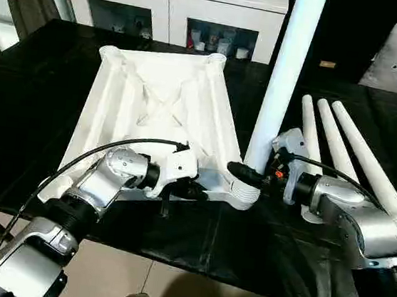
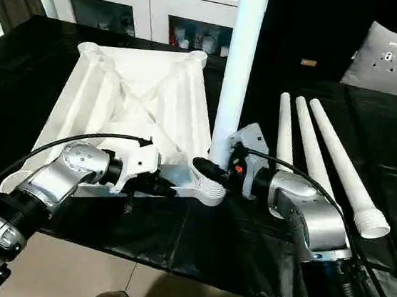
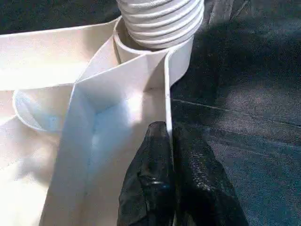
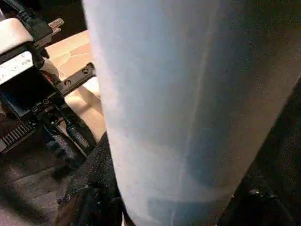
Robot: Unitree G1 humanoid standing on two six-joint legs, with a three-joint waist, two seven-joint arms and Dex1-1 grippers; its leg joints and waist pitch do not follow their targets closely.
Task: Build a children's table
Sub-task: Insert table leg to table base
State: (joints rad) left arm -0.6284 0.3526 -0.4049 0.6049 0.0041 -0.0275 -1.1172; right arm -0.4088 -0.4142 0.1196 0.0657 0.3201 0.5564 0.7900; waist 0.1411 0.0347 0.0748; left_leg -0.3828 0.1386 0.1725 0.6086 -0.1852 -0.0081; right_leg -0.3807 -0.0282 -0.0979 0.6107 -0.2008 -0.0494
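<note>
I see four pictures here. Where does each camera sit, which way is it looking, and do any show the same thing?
Left eye view: on the head, looking forward and down at the upturned table top; both silver forearms show.
Right eye view: beside it, same scene; three loose legs lie right.
Left wrist view: on the left arm, looking along the left hand, shut on the top's rim.
Right wrist view: on the right arm, close against the upright leg that the right hand holds.
Shared: the wrist views both show that leg, the left one at its corner socket.
</note>
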